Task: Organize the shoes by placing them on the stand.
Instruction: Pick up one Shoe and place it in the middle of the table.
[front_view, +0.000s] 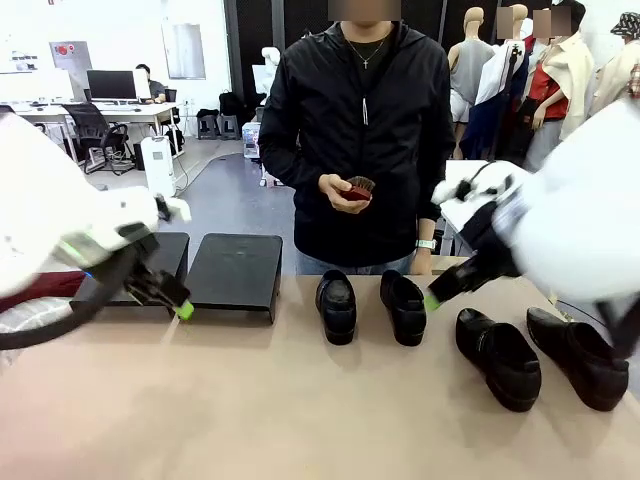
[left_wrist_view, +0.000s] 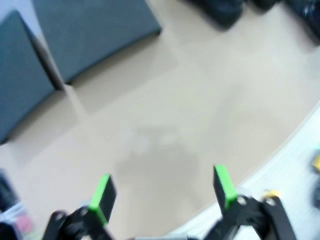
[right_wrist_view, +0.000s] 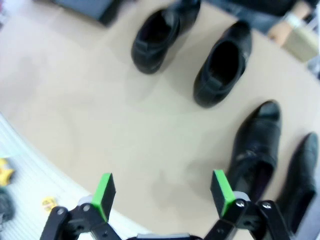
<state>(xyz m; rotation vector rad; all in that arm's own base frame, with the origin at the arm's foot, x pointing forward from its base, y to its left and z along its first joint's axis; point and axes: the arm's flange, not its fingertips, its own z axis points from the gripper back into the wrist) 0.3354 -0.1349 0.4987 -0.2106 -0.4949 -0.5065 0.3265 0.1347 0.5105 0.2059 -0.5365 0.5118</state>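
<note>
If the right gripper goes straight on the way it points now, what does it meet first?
Most likely the bare table: the open right gripper aims at it, beside the nearest shoe, which lies off to one finger's side. Depth is unclear.

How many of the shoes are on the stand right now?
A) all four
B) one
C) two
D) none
D: all four shoes lie on the table, to the picture's right of the stand, whose two panels bear no shoe.

Grey floor (front_view: 215, 205), white desk (front_view: 125, 112) with monitor (front_view: 110, 84), black chair (front_view: 92, 128), possibly dark partition (front_view: 290, 25) behind
</note>
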